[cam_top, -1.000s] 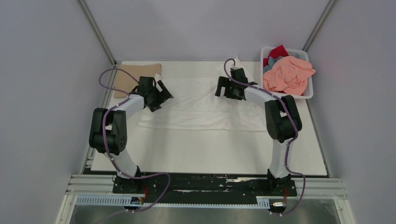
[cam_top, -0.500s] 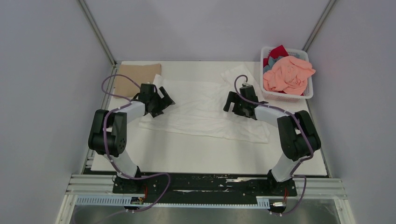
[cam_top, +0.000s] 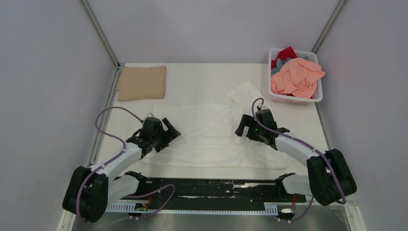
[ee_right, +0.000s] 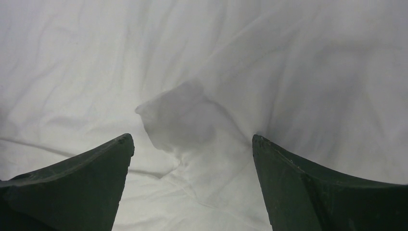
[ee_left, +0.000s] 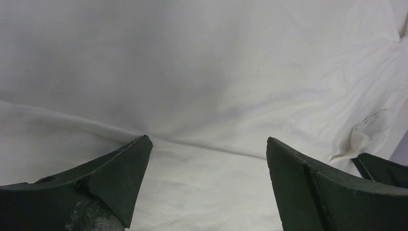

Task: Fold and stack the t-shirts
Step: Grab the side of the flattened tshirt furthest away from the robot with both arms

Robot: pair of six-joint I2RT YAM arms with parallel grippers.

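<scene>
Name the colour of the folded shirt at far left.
The folded shirt is tan; top view.

A robotics lab cell: I work at a white tabletop point(cam_top: 211, 168) boxed in by plain grey panels point(cam_top: 48, 96) on metal posts point(cam_top: 98, 31). My left arm point(cam_top: 120, 159) and right arm point(cam_top: 298, 147) are bolted to a black plate point(cam_top: 211, 188) on aluminium rails point(cam_top: 91, 190), with purple cables point(cam_top: 111, 108) looping bare. T-shirts point(cam_top: 296, 77) heaped in a plastic basket point(cam_top: 294, 99) serve as test material.
</scene>
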